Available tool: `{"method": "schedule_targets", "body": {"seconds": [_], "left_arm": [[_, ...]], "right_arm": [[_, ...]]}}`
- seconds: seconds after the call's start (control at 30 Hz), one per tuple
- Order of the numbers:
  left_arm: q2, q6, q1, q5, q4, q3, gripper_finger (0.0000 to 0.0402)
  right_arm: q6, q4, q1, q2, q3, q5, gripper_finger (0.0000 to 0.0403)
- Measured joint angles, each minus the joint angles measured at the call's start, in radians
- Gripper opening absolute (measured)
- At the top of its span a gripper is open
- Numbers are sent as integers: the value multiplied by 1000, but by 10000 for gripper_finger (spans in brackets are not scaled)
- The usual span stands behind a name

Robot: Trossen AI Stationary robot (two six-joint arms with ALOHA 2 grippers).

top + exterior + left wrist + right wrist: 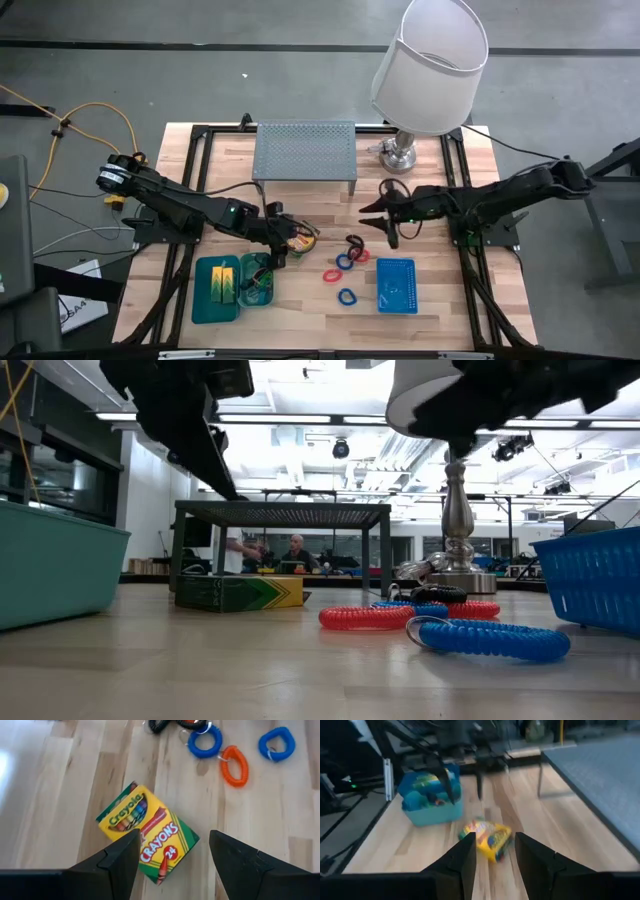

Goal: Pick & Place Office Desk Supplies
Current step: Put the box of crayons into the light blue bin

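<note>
Right now the left gripper (283, 246) hangs with its fingers spread wide, holding nothing. Just under it lies the crayon box (146, 838), flat on the table (440, 300). Beside that gripper sits a teal tray (217, 290). The right gripper (381, 219) is open too, near the coiled bands (345, 262) and the blue basket (396, 286).

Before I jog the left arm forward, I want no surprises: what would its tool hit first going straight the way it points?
Most likely the crayon box. It lies flat on the table, right ahead of the left tool, whose fingers stand open and apart from it. How far ahead is hard to judge.
</note>
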Motion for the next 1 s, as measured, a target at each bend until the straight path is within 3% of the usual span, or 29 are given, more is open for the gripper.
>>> {"method": "schedule_targets", "body": {"seconds": [0.4, 0.77, 1.0], "left_arm": [[0, -178, -26, -74, -18, 0, 230], [0, -238, -47, -104, -18, 0, 230], [0, -267, -57, -104, -18, 0, 230]], "right_arm": [[-140, 57, -76, 399, 218, -171, 124], [-195, 49, -79, 598, 398, -303, 124], [-222, 53, -79, 690, 497, -327, 124]]}}
